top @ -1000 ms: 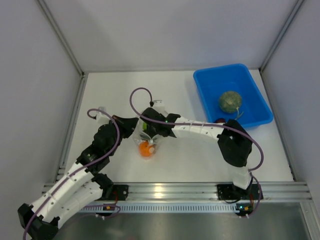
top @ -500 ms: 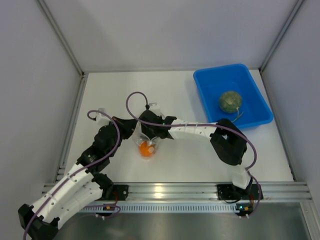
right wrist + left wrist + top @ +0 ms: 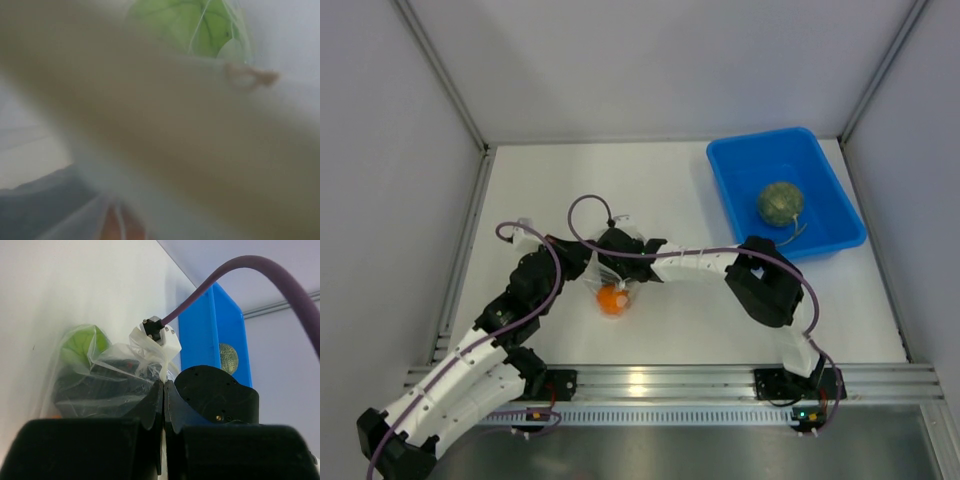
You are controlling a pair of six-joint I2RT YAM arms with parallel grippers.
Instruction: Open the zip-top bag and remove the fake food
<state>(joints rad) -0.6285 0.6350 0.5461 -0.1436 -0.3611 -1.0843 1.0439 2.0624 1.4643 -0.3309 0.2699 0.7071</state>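
While bag [image 3: 120,365] holds two fruits [image 3: 612,299], bin [image 3: 750,172] one melon [image 3: 779,203].

Seeing a blue bin [image 3: 785,165] parked at the far-right corner of a white table [image 3: 550,180], long side angled slightly off the table edge, near corner just beside the right wall. Boxed in by plain grey walls [image 3: 660,60] at left, back and right, with slim metal struts [image 3: 440,70] running up the two back corners. Along the near edge: an aluminium rail [image 3: 660,380] spanning the full width, a ribbed strip [image 3: 660,413] just below it, then a dull grey metal sheet [image 3: 720,450].
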